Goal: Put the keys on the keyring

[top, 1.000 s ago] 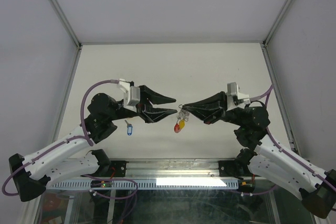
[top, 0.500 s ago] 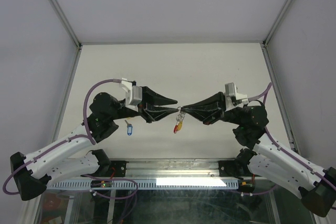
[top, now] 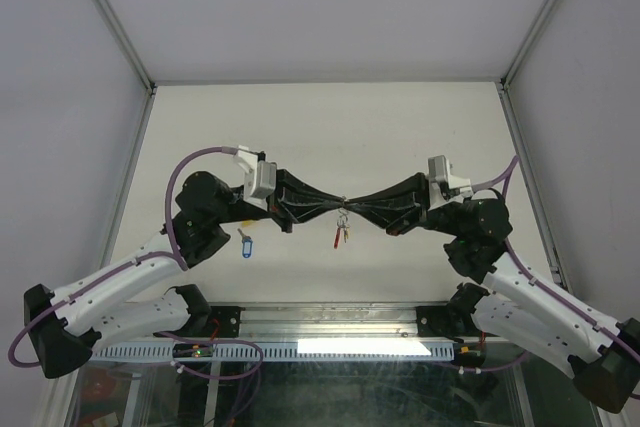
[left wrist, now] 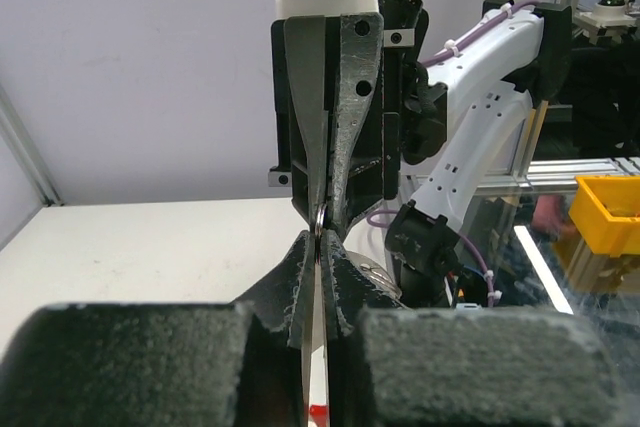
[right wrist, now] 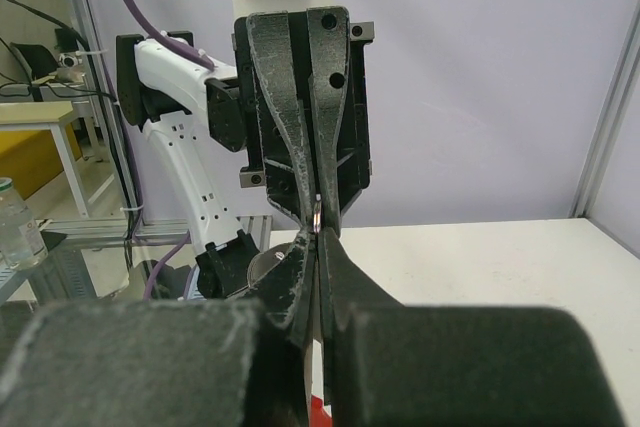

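left gripper (top: 329, 205): closed tight, set tip to tip with right gripper (top: 353, 206) above the middle of the bench (top: 330, 117). both are pinched on the keyring (top: 340, 235), held off the bench, its red part and chain hung at 6 o'clock of the meeting tips. keys hung there cannot be counted. one blue-tagged key (top: 246, 245) is laid flat on the bench at 9 o'clock of the keyring, well apart, just beside the left arm (top: 210, 212).
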